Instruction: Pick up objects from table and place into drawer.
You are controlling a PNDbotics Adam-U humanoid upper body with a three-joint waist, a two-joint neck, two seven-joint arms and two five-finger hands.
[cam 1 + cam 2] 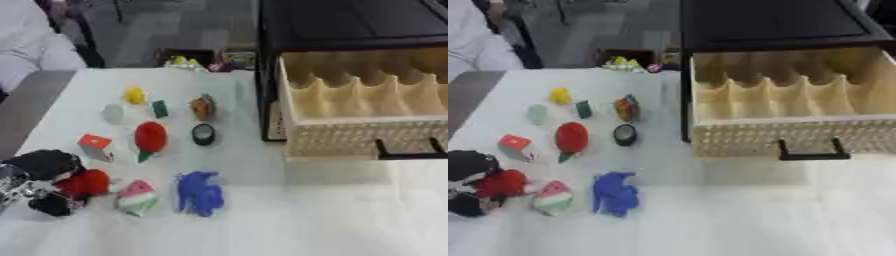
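The left hand's (44, 182) black fingers (54, 204) curl round a small red toy (85, 183) on the counter (306, 215), well left of the open drawer (363, 107). It looks light, rounded, likely soft; a wrap across its middle suits it.

The left hand (44, 182) is half off the left edge, and its fingers cover most of a red thing (86, 182), so I can't tell what that is. The drawer (367, 107) runs off the right side. Small stuff at the table's far edge (197, 62) is just a coloured blur.
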